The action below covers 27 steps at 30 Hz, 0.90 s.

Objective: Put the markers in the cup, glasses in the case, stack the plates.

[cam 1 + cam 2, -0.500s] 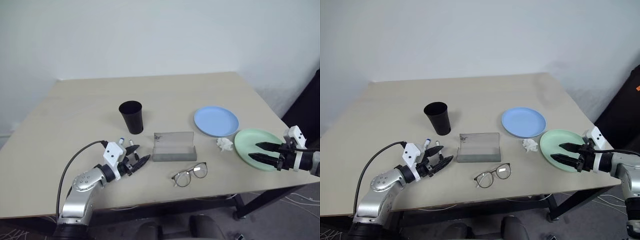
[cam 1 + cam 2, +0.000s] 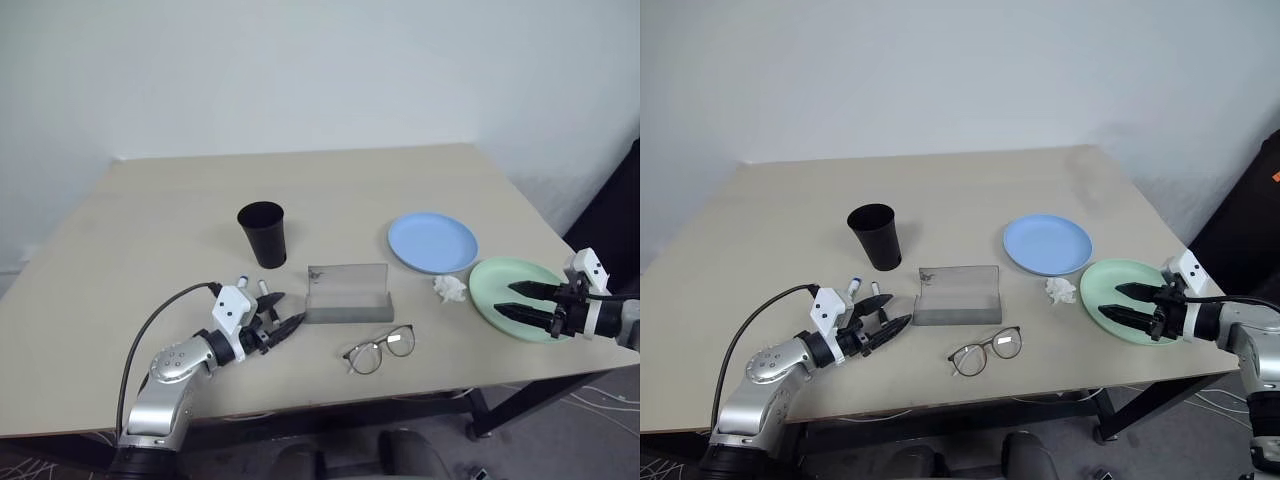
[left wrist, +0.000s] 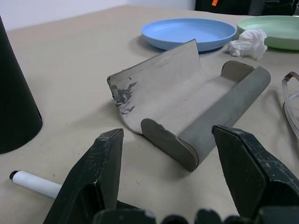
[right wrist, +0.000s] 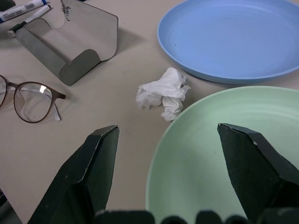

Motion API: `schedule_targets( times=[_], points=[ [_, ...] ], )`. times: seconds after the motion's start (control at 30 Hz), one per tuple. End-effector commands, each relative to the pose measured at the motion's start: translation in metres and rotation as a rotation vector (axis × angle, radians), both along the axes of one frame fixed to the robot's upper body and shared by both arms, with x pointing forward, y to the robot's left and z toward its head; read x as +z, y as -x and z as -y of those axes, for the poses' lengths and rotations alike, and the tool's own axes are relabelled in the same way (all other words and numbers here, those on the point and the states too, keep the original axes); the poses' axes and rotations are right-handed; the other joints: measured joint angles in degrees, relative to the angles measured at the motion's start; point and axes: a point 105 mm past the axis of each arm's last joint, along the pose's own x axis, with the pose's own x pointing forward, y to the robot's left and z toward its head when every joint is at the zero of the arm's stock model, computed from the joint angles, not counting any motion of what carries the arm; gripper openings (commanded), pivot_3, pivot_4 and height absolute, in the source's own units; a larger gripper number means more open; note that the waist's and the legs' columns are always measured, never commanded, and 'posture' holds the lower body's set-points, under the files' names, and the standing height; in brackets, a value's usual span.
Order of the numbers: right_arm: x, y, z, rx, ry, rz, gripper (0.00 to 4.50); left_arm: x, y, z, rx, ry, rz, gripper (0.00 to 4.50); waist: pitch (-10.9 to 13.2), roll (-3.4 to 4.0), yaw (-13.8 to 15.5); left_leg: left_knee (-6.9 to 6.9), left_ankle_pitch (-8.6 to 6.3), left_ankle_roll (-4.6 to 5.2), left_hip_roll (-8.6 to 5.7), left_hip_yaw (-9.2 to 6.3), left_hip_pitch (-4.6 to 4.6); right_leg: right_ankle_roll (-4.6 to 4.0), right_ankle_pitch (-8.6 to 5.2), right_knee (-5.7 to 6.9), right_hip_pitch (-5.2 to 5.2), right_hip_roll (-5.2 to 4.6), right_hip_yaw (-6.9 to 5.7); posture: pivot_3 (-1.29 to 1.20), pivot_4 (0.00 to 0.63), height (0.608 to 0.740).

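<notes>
My left gripper [image 2: 286, 310] is open, low over the table, pointing at the grey case [image 2: 347, 294], which lies open with its lid up. Two white markers [image 2: 864, 287] lie just beside and behind the left fingers; one marker [image 3: 35, 183] shows under the left finger. The black cup [image 2: 262, 233] stands upright behind them. The glasses [image 2: 380, 349] lie in front of the case. My right gripper [image 2: 508, 299] hangs open over the near side of the mint green plate [image 4: 224, 154]. The light blue plate [image 2: 432, 242] sits behind it.
A crumpled white tissue [image 2: 449, 288] lies between the case and the green plate, close to that plate's rim. The green plate sits near the table's right front corner. The far half of the table [image 2: 300, 180] is bare.
My left gripper has crept a little toward the case. The right gripper has hardly moved.
</notes>
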Motion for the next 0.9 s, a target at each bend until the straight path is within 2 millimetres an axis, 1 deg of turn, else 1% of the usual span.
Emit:
schedule_targets(
  times=[0.03, 0.17, 0.23, 0.3, 0.37, 0.47, 0.53, 0.63, 0.73, 0.83, 0.9],
  points=[
    [0.015, -0.004, -0.009, 0.052, 0.022, 0.067, 3.67, 0.018, -0.006, 0.005, -0.026, 0.013, 0.064, 3.18, 0.0, 0.00, 0.0, 0.00, 0.00, 0.00, 0.00, 0.00, 0.00, 0.00, 0.00, 0.00, 0.00, 0.00, 0.00, 0.00, 0.000, 0.740],
    [0.016, -0.015, -0.008, 0.004, 0.062, 0.119, 3.67, 0.022, -0.011, 0.004, -0.022, 0.023, 0.072, 3.18, 0.0, 0.00, 0.0, 0.00, 0.00, 0.00, -0.01, 0.00, -0.01, 0.00, 0.00, 0.00, 0.00, 0.00, 0.01, 0.00, 0.000, 0.740],
    [0.023, -0.022, -0.010, -0.027, 0.062, 0.153, 3.67, 0.024, -0.014, 0.004, -0.023, 0.026, 0.077, 3.18, 0.0, 0.00, 0.0, 0.00, 0.00, 0.00, -0.02, 0.03, -0.01, 0.00, 0.00, 0.00, -0.01, 0.00, 0.01, 0.00, 0.000, 0.740],
    [0.029, -0.025, -0.015, -0.036, 0.052, 0.173, 3.67, 0.023, -0.017, 0.004, -0.026, 0.027, 0.079, 3.18, 0.0, 0.01, 0.0, 0.00, 0.00, 0.00, -0.02, 0.02, -0.01, 0.00, 0.00, 0.00, 0.00, 0.01, 0.00, 0.00, 0.000, 0.740],
    [0.031, -0.022, -0.019, -0.032, 0.046, 0.175, 3.67, 0.021, -0.019, 0.005, -0.021, 0.027, 0.075, 3.18, 0.0, 0.02, 0.0, 0.00, 0.00, 0.00, -0.03, 0.01, -0.01, 0.00, 0.00, 0.01, -0.01, 0.01, 0.00, 0.00, 0.000, 0.740],
    [0.037, -0.017, -0.027, -0.007, 0.041, 0.169, 3.67, 0.024, -0.020, 0.008, -0.034, 0.053, 0.076, 3.18, 0.0, 0.00, 0.0, 0.00, 0.00, 0.01, -0.03, -0.02, -0.03, 0.00, 0.00, 0.01, -0.02, 0.02, 0.00, 0.00, 0.000, 0.740],
    [0.039, -0.016, -0.030, -0.018, 0.049, 0.156, 3.67, 0.021, -0.022, 0.009, -0.040, 0.046, 0.071, 3.18, 0.0, -0.01, 0.1, 0.00, -0.01, 0.04, -0.03, -0.04, -0.05, 0.00, 0.00, 0.00, -0.02, 0.02, -0.01, 0.00, 0.000, 0.740],
    [0.037, -0.015, -0.026, -0.055, 0.123, 0.096, 3.67, 0.022, -0.028, 0.015, -0.045, 0.049, 0.078, 3.18, 0.0, -0.01, 0.3, 0.01, -0.01, 0.04, -0.05, -0.02, -0.06, 0.00, 0.00, 0.00, -0.03, -0.01, 0.00, 0.00, 0.000, 0.740],
    [0.037, -0.013, -0.026, -0.100, 0.143, 0.030, 3.67, 0.022, -0.027, 0.018, -0.050, 0.057, 0.082, 3.18, 0.0, -0.02, 0.3, 0.03, -0.02, 0.03, -0.04, -0.01, -0.05, 0.00, 0.00, -0.02, -0.02, -0.02, 0.01, 0.00, 0.000, 0.740],
    [0.026, -0.009, -0.024, -0.148, 0.221, -0.056, 3.67, 0.023, -0.027, 0.022, -0.052, 0.071, 0.085, 3.18, 0.0, -0.02, 0.2, 0.02, -0.02, 0.03, -0.03, 0.00, -0.05, 0.00, 0.00, -0.01, -0.03, -0.01, 0.00, 0.00, 0.000, 0.740],
    [0.020, -0.005, -0.027, -0.153, 0.237, -0.098, 3.67, 0.027, -0.028, 0.023, -0.054, 0.095, 0.090, 3.18, 0.0, -0.03, 0.2, 0.02, -0.02, 0.02, -0.03, 0.00, -0.06, 0.00, 0.00, -0.01, -0.04, 0.00, -0.01, 0.00, 0.000, 0.740]
  ],
)
